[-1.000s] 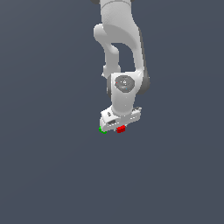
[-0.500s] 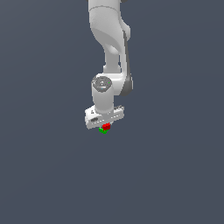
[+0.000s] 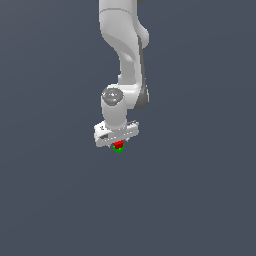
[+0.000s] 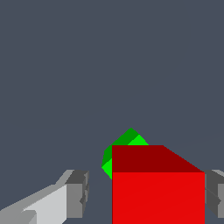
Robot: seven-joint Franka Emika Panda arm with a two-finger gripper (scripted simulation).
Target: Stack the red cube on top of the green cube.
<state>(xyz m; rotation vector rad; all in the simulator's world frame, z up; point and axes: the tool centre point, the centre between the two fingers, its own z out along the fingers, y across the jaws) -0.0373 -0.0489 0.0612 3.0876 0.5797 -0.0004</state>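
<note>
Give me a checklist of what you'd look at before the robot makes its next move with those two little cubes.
1. Red cube above green cube: ok, the exterior view shows red directly over green.
2. Red actually resting on green: cannot tell, the contact is hidden.
3. Hand open: ok, a clear gap separates one finger from the red cube.
4. Other finger clear of the red cube: cannot tell, it sits right at the cube's edge.
5. Cubes squared up: not ok, in the wrist view green looks turned relative to red.
</note>
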